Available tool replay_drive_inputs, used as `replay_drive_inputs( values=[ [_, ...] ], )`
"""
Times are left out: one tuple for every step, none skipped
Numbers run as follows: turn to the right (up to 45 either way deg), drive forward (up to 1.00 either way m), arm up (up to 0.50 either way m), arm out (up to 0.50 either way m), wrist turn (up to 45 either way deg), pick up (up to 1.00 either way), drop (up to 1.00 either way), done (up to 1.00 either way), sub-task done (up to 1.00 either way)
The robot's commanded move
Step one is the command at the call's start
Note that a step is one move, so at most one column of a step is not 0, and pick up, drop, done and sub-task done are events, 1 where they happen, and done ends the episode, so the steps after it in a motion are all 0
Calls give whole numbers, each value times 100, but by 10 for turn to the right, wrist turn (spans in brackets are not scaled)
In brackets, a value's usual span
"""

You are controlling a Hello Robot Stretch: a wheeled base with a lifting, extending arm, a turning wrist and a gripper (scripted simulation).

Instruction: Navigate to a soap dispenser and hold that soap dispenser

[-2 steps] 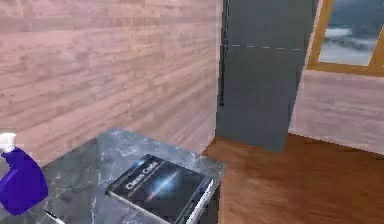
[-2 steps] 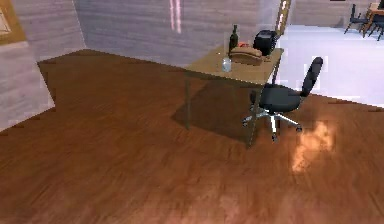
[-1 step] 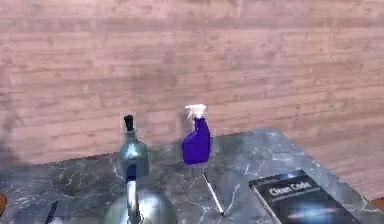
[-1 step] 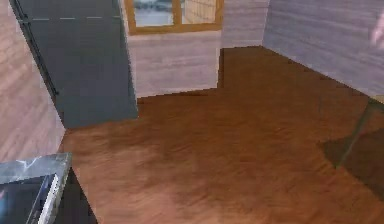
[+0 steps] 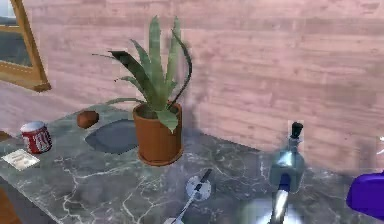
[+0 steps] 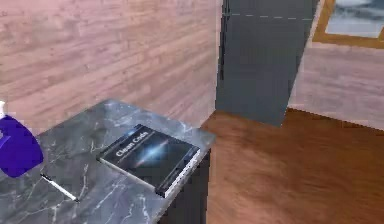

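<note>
Facing counter point(image 5: 100, 185) | soap dispenser point(image 5: 290, 152) stands upright at forward view's right, behind tap point(image 5: 281, 196), just left of purple container point(image 5: 368, 190) | judged still ahead of the arm's side, so base must advance | gripper state: cannot tell

Blue thing point(image 5: 369, 192) cut by fwd view's right edge, window frame point(image 5: 22, 50) by left edge.
</note>
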Motion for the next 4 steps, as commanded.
replay_drive_inputs(
  values=[
    [-450, 0, 0, 0, 0, 0, 0, 0, 0],
    [-150, 0, 0, 0, 0, 0, 0, 0, 0],
    [0, 0, 50, 0, 0, 0, 0, 0, 0],
    [0, 0, 38, 0, 0, 0, 0, 0, 0]
  ],
)
